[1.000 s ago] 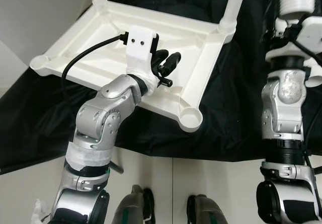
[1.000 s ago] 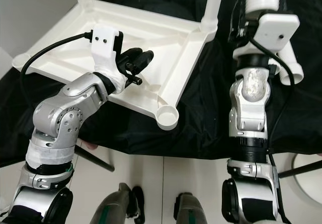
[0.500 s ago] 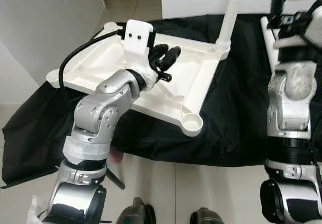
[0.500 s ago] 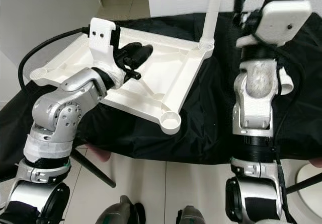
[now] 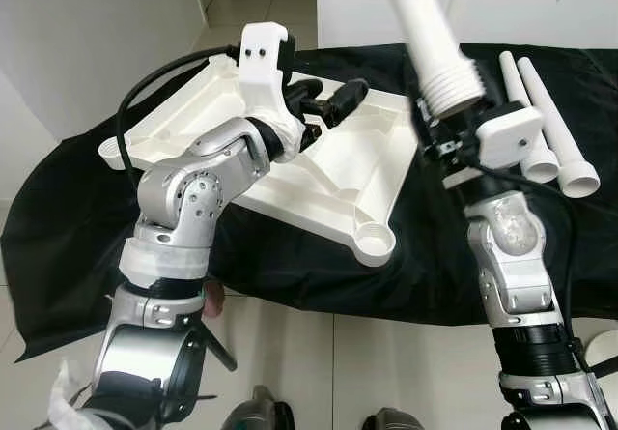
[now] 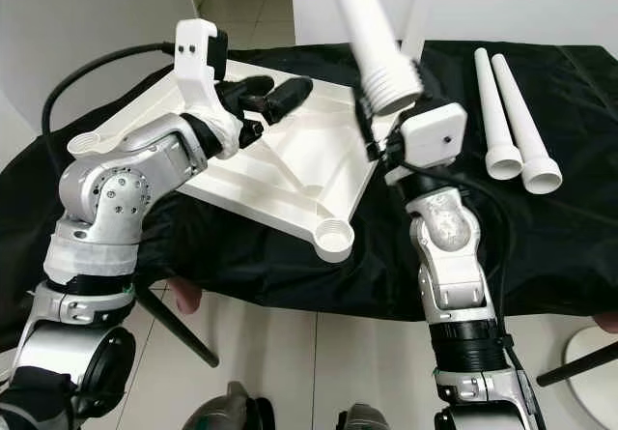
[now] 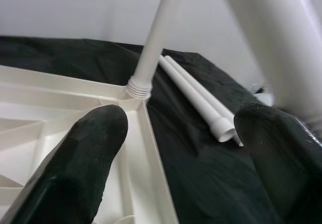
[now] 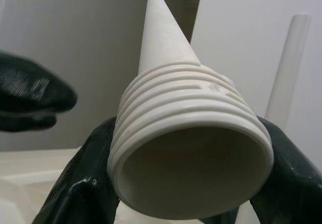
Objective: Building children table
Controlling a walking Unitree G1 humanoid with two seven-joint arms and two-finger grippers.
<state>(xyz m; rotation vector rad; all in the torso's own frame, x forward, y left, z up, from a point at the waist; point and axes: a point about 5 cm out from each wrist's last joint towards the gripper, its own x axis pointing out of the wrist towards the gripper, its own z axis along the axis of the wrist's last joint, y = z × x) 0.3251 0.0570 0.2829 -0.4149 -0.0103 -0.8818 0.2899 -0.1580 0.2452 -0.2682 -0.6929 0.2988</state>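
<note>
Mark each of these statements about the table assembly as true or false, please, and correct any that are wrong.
1. The right gripper holds a white leg by its threaded end. True.
2. No leg is screwed into the tabletop yet. False: one leg already stands in a far corner socket.
3. Two spare legs lie side by side on the black cloth. True.
4. The left gripper is shut on a leg. False: its fingers are open over the tabletop, holding nothing.
5. The near corner socket is empty. True.
</note>
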